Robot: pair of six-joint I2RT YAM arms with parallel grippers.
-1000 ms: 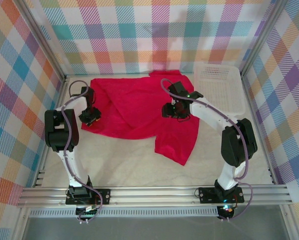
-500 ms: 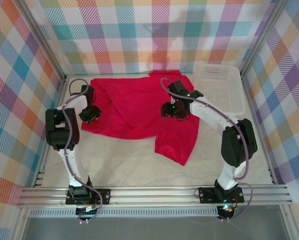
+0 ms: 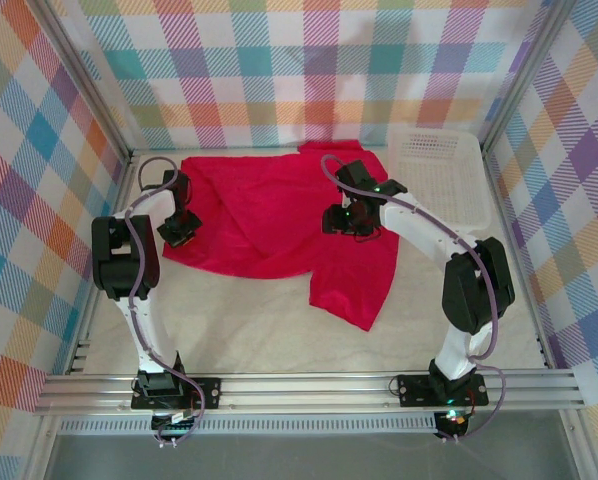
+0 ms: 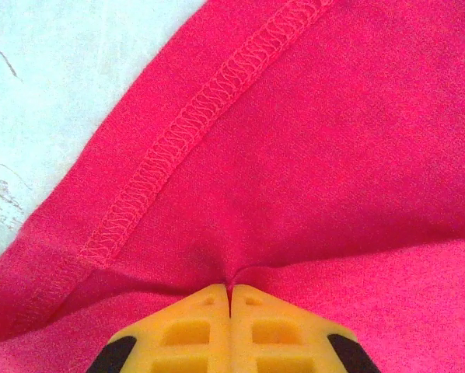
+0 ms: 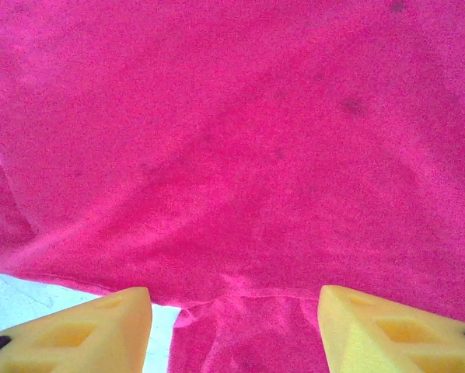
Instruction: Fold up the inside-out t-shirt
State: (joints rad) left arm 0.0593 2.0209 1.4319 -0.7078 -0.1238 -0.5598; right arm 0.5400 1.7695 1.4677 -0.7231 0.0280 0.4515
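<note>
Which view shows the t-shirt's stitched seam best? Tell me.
Left wrist: the seam runs close and sharp across the t-shirt. Top external has the whole t-shirt, stitching too small; right wrist, plain red fabric.

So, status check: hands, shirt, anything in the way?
Left gripper shut on t-shirt, at stitched edge. Right gripper open above it. Garment rumpled, unfolded. White basket far right, not blocking.

The left arm (image 3: 119,265) and right arm (image 3: 469,285) are built of white links with bulky black joints, each trailed by a looping grey-lilac cable (image 3: 128,240) and bolted down on a black base plate (image 3: 176,390). The left gripper (image 4: 230,299) and right gripper (image 5: 232,311) have yellow fingers (image 4: 187,334) with moulded recesses.
</note>
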